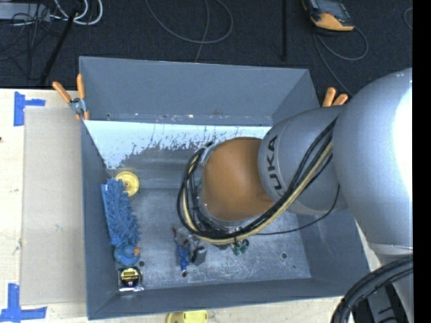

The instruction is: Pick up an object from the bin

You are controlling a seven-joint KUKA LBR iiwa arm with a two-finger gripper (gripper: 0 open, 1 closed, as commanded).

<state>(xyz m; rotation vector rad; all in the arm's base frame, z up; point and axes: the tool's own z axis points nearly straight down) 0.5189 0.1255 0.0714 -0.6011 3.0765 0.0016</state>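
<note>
The gripper (188, 246) hangs low over a small blue object (183, 261) near the bin (236, 295) front wall, a height that suits a pick. Spread or pinching, I cannot tell

Dark carpeted floor (135, 42); loose cables (86, 7) trailing across it

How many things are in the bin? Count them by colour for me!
Blue: 2, a long fuzzy brush and a small blue piece.
Yellow: 1, a round disc.
Black and yellow: 1, a tape measure.
Green: 1, a small green bit, partly hidden.
Total: 5 things in view.
</note>
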